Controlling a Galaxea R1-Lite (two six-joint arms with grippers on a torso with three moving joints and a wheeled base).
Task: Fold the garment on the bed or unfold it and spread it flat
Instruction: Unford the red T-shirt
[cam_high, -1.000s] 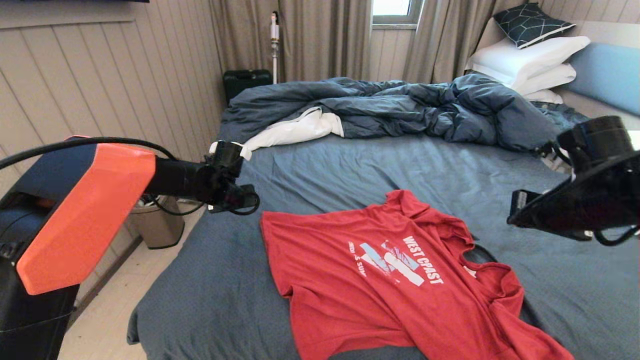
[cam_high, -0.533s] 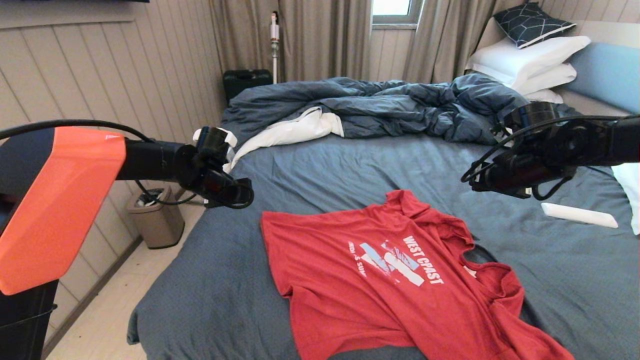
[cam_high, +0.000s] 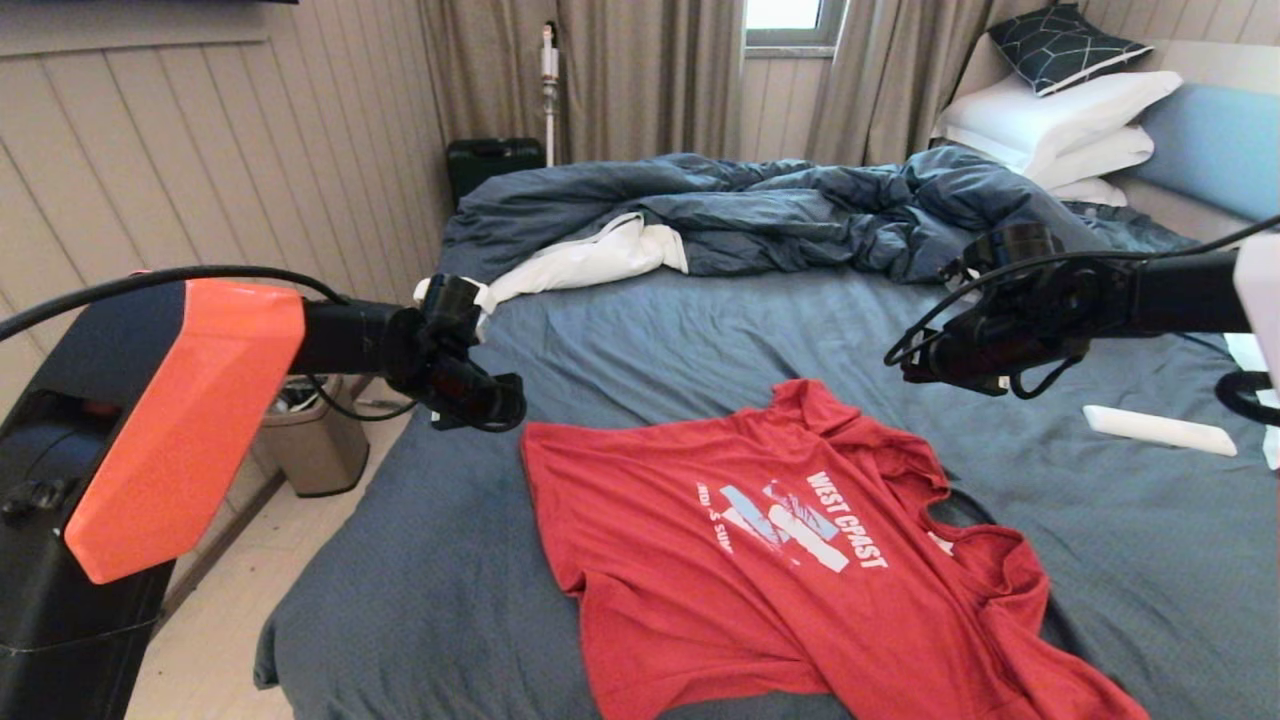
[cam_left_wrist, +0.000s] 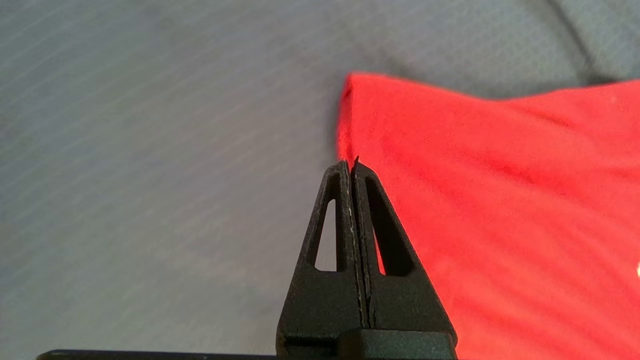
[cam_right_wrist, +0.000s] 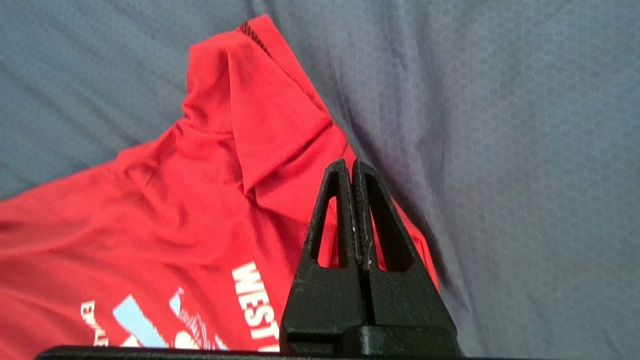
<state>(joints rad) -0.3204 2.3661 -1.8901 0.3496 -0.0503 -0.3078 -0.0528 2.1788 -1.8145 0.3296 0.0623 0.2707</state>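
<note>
We saw the wide bed with its slate-blue sheet (cam_high: 700, 330) bearing the red short-sleeved cotton T-shirt (cam_high: 770, 560), unmoved, print up, near and right of centre. Our right gripper (cam_high: 908, 366) had advanced leftward over the shirt's far sleeve; our left gripper (cam_high: 500, 405) had dipped toward its left corner. Both had fingers pressed together, holding nothing.

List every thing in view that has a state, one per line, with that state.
Red T-shirt: lying print-up on the bed, wrinkled, top sleeve folded over, held by neither hand.
Left hand: shut, empty, above the shirt's corner.
Right hand: shut, empty, above the folded sleeve.
Duvet: crumpled in a heap.
Pillows: stacked at the headboard.
Bed: unmade.
</note>
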